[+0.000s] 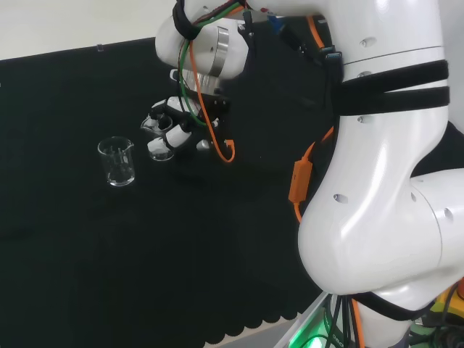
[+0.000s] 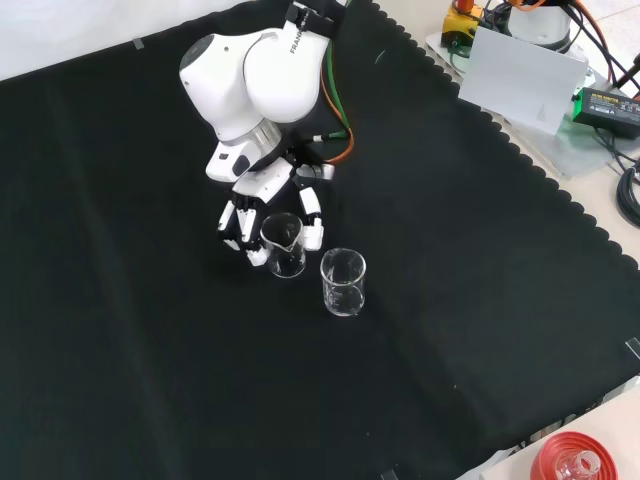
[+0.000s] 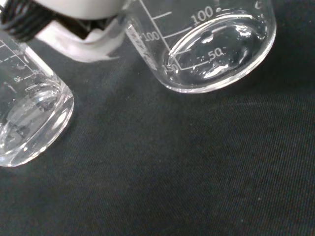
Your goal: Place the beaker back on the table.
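Note:
In the front view my hand (image 2: pixel 262 212) reaches down from the white arm, its fingers (image 2: pixel 313 222) curled round a small clear beaker (image 2: pixel 284 246) that stands upright. The beaker's base is low over the black cloth; I cannot tell whether it touches. A second, slightly larger clear beaker (image 2: pixel 343 282) stands free on the cloth just right of it and nearer the camera. In the head view the hand (image 1: pixel 176 129) holds the small beaker (image 1: pixel 160 148), with the free beaker (image 1: pixel 117 161) to its left. The wrist view shows the small beaker (image 3: pixel 29 123) close by and the larger graduated one (image 3: pixel 216 49) beyond a white finger (image 3: pixel 83 42).
The cloth's scalloped edge (image 2: pixel 560 190) runs down the front view's right side, with grey boxes and cables (image 2: pixel 525 75) beyond it. A red ribbed stand (image 2: pixel 568 460) with a flask sits at that view's bottom right corner. An orange cable (image 1: pixel 217 141) hangs beside the hand.

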Available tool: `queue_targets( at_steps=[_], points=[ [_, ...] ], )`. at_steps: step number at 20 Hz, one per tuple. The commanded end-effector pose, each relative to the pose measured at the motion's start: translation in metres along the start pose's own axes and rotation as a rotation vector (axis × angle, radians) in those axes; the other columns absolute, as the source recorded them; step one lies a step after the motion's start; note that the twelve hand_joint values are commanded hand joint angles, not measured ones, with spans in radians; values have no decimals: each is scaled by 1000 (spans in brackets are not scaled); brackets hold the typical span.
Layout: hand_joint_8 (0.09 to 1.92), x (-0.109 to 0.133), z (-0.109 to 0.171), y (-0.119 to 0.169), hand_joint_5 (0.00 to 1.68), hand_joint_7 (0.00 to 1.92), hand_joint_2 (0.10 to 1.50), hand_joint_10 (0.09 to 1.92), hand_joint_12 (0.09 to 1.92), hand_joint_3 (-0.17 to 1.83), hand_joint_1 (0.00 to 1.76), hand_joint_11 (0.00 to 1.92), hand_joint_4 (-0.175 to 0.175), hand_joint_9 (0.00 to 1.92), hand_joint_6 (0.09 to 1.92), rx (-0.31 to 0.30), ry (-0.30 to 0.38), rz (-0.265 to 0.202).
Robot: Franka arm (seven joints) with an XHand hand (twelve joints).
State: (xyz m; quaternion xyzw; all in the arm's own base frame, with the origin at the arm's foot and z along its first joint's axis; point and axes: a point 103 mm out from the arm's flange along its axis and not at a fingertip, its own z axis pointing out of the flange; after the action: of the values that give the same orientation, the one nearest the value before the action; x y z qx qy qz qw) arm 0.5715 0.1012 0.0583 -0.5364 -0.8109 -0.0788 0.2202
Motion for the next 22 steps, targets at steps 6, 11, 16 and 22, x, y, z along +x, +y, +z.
queue_targets(
  at_steps=[6,11,16,22],
  points=[
    [87,-2,-2,-6,396,862,577,87,1356,531,887,97,-69,865,634,9,10,3],
    [87,-1,-8,-11,368,747,574,87,1364,490,842,9,-71,778,535,-6,11,10],
    [87,1,-20,-21,373,693,582,87,1331,448,810,0,-71,744,468,-25,7,21],
    [87,2,-43,-40,374,688,583,87,1323,438,801,0,-71,738,456,-59,3,44]
  ],
)
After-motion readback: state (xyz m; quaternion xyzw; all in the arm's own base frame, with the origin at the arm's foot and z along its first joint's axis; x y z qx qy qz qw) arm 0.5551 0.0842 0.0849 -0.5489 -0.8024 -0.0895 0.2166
